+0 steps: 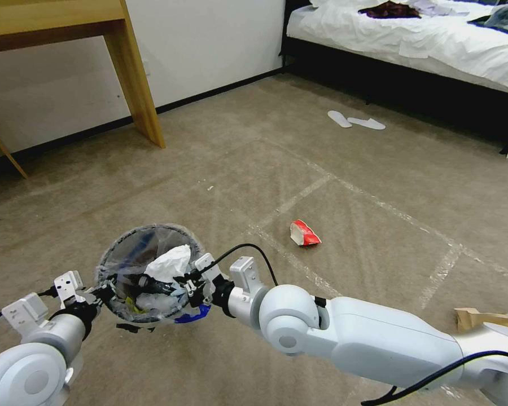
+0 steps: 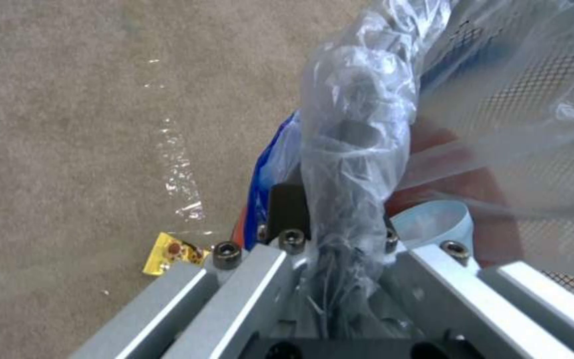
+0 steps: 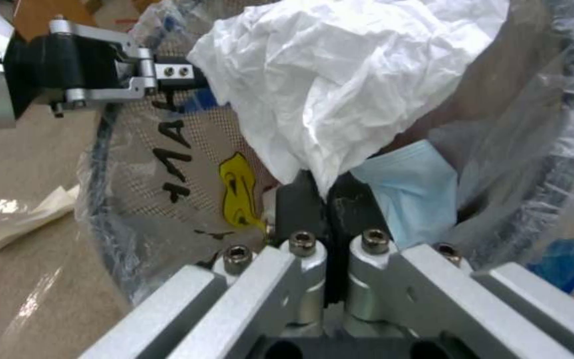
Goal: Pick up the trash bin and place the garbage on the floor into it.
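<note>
The right claw (image 3: 327, 199) is inside the mouth of the small round trash bin lined with crinkled clear plastic (image 1: 113, 265), its black fingers (image 3: 294, 204) clenched on the lower edge of a large crumpled white tissue (image 3: 347, 75) that rises above the rim. Just beside the tissue, inside the bin, lies a pale blue face mask (image 3: 410, 189), and a yellow patch with black lettering shows through the mesh wall. The left claw (image 2: 330, 224) is clenched on the bunched plastic liner at the bin's rim on the opposite side, holding the bin off the beige-brown short-pile carpet floor marked with shiny tape strips (image 1: 378, 186); a blue patch (image 1: 192, 317) shows low on the bin. Below the left claw a small yellow wrapper (image 2: 171, 252) lies on the carpet. Farther out, a red-and-white crushed carton (image 1: 303, 233) lies near a tape line, and a brown paper bag (image 1: 480, 318) lies just beyond the right arm. Well apart, flat white slippers (image 1: 355, 120) lie near a white-sheeted bed (image 1: 434, 39), and a wooden leg (image 1: 135, 73) stands by the wall.
</note>
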